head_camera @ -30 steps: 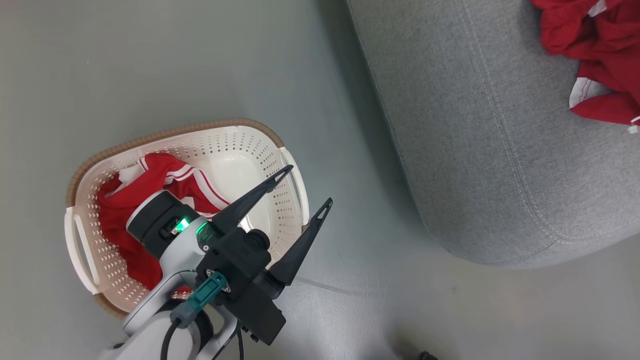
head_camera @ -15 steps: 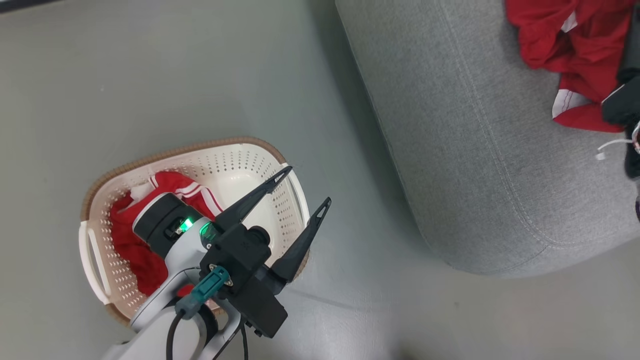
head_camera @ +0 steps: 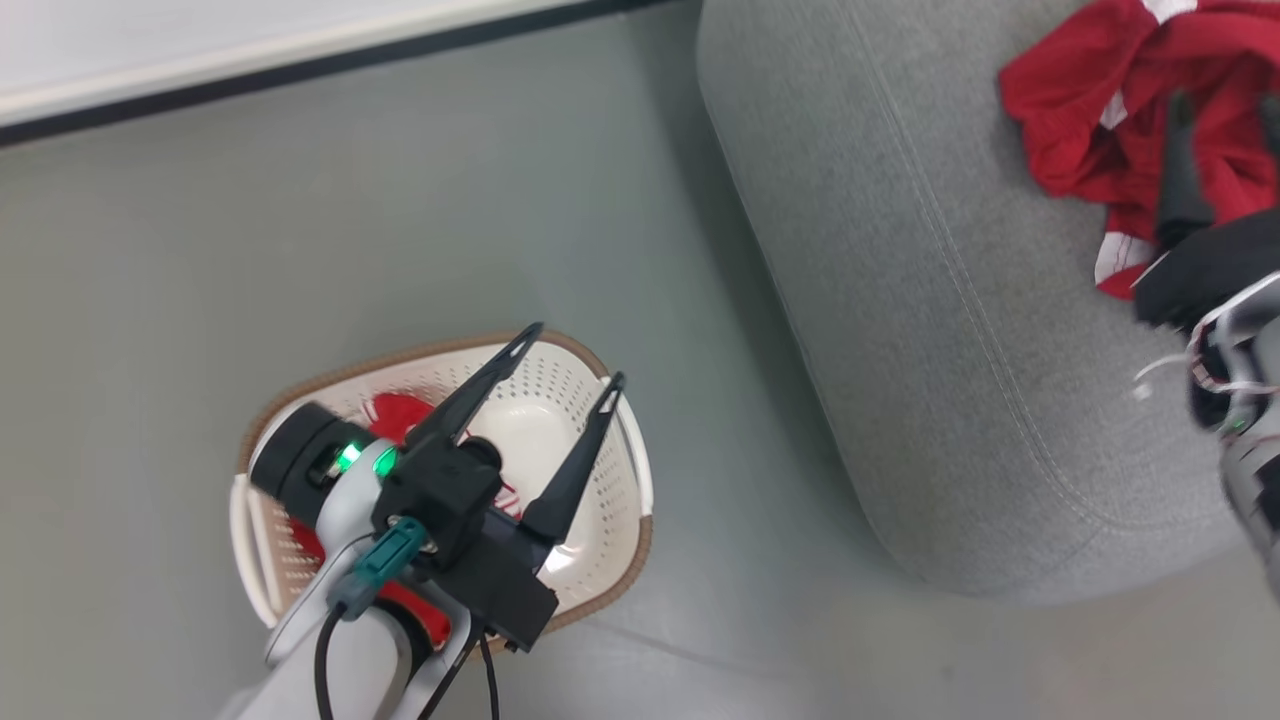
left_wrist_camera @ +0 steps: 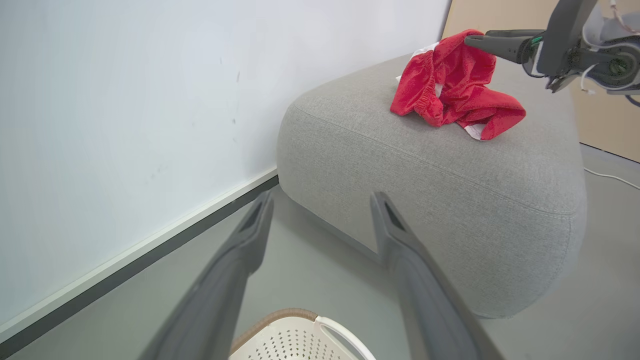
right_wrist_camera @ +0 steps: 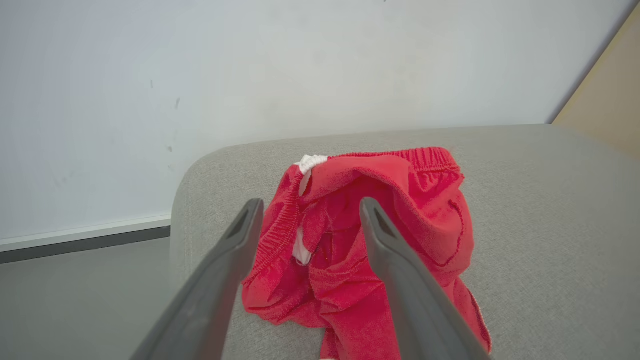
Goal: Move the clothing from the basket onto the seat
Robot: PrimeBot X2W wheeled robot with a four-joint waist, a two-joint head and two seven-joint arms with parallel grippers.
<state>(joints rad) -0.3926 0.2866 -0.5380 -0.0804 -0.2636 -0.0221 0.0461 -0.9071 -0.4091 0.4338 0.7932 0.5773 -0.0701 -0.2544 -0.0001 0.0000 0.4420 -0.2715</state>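
The cream basket (head_camera: pixel 606 500) with its brown rim stands on the floor at lower left. A red piece of clothing (head_camera: pixel 396 411) lies inside it, mostly hidden under my left arm. My left gripper (head_camera: pixel 572 356) hovers open above the basket with nothing between its fingers. On the grey seat (head_camera: pixel 900 300), another red piece of clothing (head_camera: pixel 1075 150) lies crumpled near the far right. My right gripper (right_wrist_camera: pixel 308 202) is open just above that piece, its fingers spread over the fabric and holding nothing.
A white wall with a dark baseboard (head_camera: pixel 300 65) runs behind the basket and the seat. Grey floor (head_camera: pixel 400 220) lies between basket and seat. A tan panel (left_wrist_camera: pixel 607 120) stands beyond the seat, with a white cable (left_wrist_camera: pixel 611 176) on the floor.
The head camera has shifted, bringing the wall into view. My right gripper has come into the picture over the red piece on the seat. My left gripper stays open above the basket.
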